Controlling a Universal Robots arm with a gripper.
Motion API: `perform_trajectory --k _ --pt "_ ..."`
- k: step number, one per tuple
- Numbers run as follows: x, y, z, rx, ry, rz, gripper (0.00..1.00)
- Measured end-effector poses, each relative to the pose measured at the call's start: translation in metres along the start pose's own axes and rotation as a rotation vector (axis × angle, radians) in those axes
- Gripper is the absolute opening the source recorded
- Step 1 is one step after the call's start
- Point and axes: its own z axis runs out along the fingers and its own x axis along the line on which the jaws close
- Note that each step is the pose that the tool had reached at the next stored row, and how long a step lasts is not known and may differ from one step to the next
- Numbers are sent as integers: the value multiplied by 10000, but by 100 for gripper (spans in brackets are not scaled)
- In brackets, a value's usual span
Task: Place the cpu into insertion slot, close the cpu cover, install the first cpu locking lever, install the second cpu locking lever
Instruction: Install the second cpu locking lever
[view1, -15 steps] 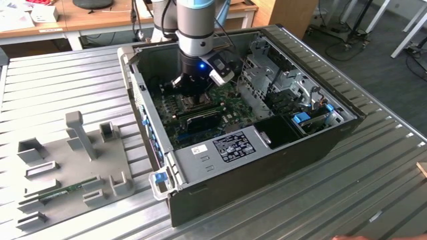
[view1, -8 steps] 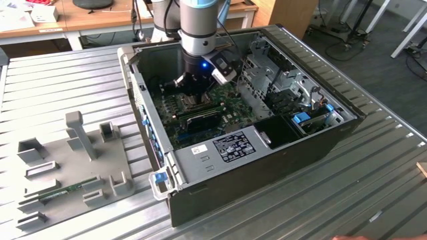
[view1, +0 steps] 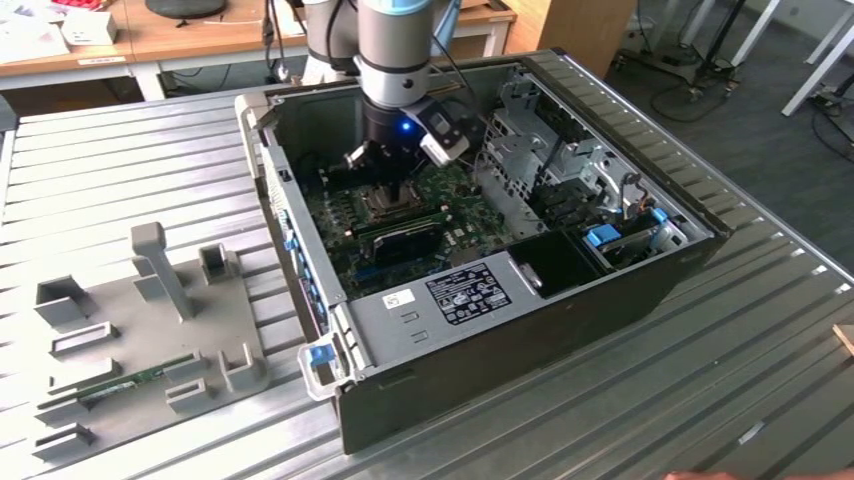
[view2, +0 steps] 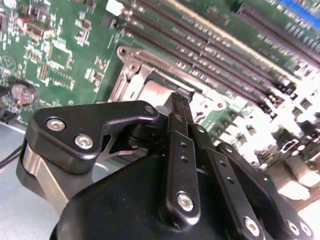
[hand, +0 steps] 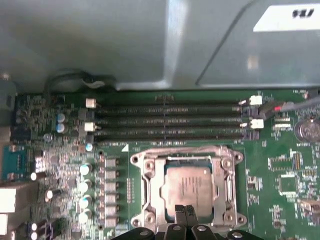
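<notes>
Jaws pressed together, gripper (hand: 186, 214) poised at cover's edge. Cpu (hand: 189, 187) sat in insertion slot (hand: 145, 165), cpu cover (hand: 226, 186) down over it. Levers likely need firm, steady, straight pressure.

Support: ribbed metal table (view1: 747, 330) | On it: open computer case (view1: 561, 300), centre | Grey fixture plate (view1: 147, 340), toward exterior view's left
</notes>
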Motion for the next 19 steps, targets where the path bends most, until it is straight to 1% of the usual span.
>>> perform_trajectory --k 4,7,10,13,19 --pt "2 69 6 -90 3 6 10" --pt "3 106 9 -94 3 6 10" --pt "1 115 9 -94 3 6 10" --pt "-34 125 12 -95 4 6 10" --pt "-39 130 13 -94 4 6 10"
